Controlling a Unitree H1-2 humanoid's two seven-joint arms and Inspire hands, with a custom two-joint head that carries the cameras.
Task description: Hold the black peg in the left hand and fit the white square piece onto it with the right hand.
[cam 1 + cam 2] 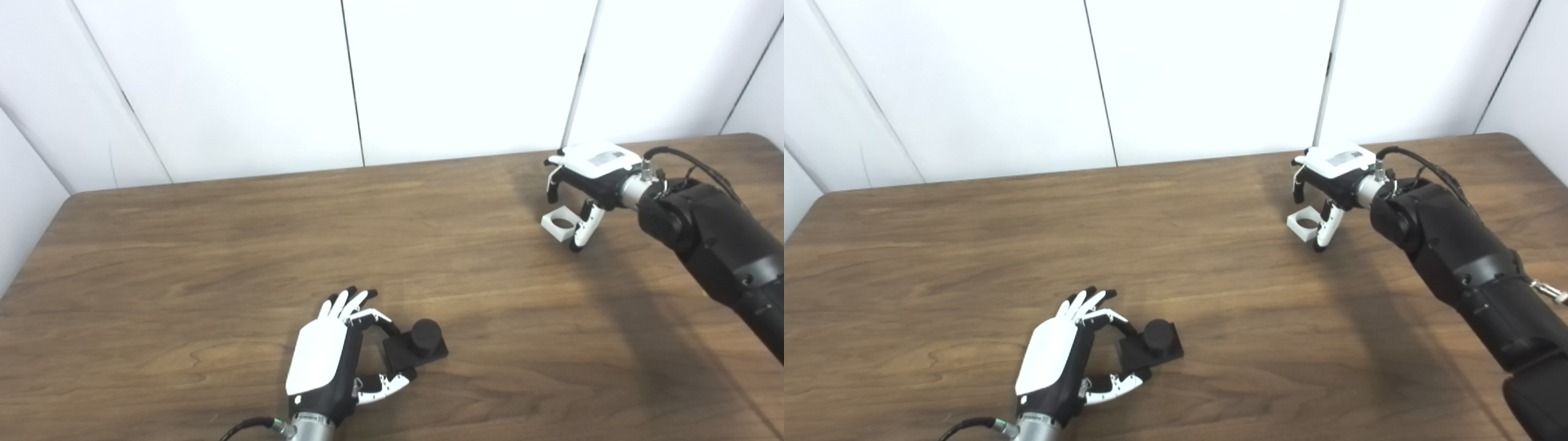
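Black on brown wood: in the left eye view the black peg (417,347) sits on the table (184,257) near the front edge, upright on its square base. The left hand (334,358) cups it, fingers curved around the base and gripping it. Far back on the right, the right hand (585,184) hangs above the white square piece (559,224), fingers spread and pointing down, thumb beside it.

The right eye view agrees: the left hand grips the peg's base, the right is set to grasp, neither thing lifted, the two parts well apart.
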